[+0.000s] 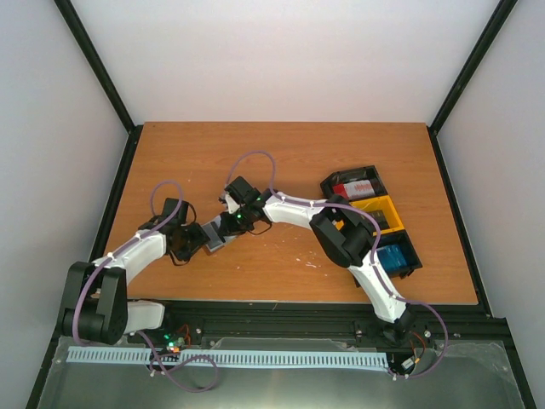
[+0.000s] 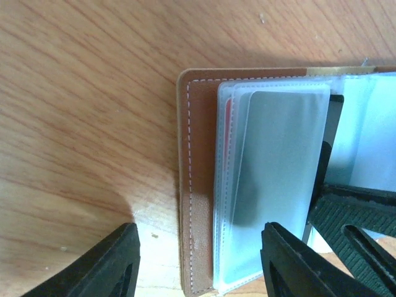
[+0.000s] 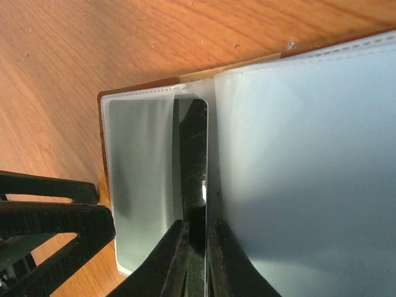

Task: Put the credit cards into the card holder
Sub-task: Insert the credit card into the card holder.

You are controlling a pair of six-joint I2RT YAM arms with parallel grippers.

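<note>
While the right gripper (image 3: 199,230) pinches the dark card (image 3: 195,145), slide it slowly and straight into the card holder (image 2: 198,185), with the left gripper (image 2: 199,247) spread apart over it.

Looks like a robotics lab, set up as a closed test cell. Shows a bare wooden table (image 1: 281,162) boxed in by plain white walls (image 1: 289,60) and black posts (image 1: 95,61). Has a left arm (image 1: 140,247) and a right arm (image 1: 379,285), both white, bolted to a black rail (image 1: 281,317) at the near edge. Carries purple cables (image 1: 252,154) looped along both arms and down past a white slotted duct (image 1: 230,358), near a small board with lit LEDs (image 1: 173,345). Holds a row of plastic trays (image 1: 390,204), black and yellow, like sorting bins on a bench rig.
</note>
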